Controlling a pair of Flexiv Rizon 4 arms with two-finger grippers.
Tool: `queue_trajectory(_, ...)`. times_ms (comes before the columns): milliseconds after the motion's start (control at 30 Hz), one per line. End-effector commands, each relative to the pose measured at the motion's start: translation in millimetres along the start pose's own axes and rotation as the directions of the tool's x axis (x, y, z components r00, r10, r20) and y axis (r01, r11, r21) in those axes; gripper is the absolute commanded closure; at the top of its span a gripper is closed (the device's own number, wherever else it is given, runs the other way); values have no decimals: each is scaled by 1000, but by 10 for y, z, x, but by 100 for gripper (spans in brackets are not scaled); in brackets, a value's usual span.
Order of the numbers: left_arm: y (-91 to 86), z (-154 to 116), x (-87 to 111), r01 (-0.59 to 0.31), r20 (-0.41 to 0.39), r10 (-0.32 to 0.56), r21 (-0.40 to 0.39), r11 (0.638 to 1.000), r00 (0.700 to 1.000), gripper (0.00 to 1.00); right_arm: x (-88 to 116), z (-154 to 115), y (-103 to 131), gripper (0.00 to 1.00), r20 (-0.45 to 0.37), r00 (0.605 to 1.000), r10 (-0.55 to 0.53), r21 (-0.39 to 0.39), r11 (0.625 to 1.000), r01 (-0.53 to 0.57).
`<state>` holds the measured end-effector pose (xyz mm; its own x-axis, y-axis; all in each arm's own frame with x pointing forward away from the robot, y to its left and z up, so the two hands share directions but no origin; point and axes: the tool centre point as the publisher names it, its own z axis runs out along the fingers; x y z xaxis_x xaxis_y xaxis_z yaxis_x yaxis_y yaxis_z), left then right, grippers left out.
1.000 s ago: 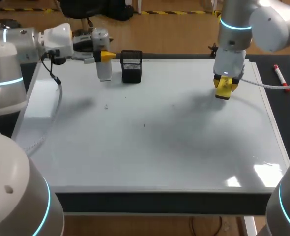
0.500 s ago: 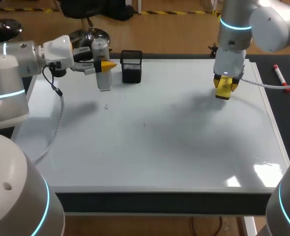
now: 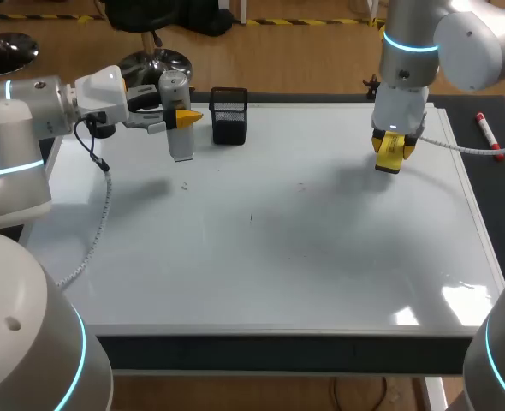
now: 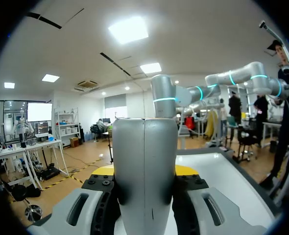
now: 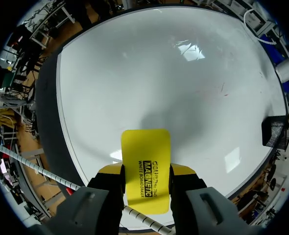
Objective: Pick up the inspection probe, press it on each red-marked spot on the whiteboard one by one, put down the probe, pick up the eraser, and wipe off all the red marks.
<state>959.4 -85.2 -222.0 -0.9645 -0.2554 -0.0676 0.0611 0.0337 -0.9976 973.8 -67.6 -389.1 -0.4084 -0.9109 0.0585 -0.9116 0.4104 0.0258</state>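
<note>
1. probe [image 4: 144,166]: smooth grey cyl., upright, clamped in jaws of L gripper [image 3: 179,113]; at far-left of glossy whiteboard [image 3: 261,257], beside black mesh holder [image 3: 228,116].
2. eraser [image 5: 145,161]: flat yellow rect., rounded corners, gripped in jaws of R gripper [image 3: 391,147], over board's far-right.
3. red marker [image 3: 487,133]: on dark table [image 3: 501,180].

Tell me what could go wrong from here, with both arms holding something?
1. The left gripper holds the probe upright close beside the black mesh holder. Setting the probe down there could knock the holder.
2. The right gripper holds the yellow eraser over the whiteboard, where only tiny faint marks show, like this speck. A wipe could easily miss them.
</note>
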Motion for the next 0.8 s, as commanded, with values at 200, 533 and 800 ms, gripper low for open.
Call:
queue_trajectory(200, -12, 3, 5, -1, 2, 1, -1, 1000, 1000, 100, -273, -13, -137, 100, -13, 998, -57, 0, 998, 57)
queue_trajectory(533, -12, 3, 5, -1, 2, 1, -1, 1000, 1000, 100, -766, -12, -234, 100, 10, 986, -167, -19, 986, 167)
queue_trajectory(800, -12, 3, 5, -1, 2, 1, -1, 1000, 1000, 100, -1169, -32, -243, 100, 13, 970, -243, -24, 970, 243)
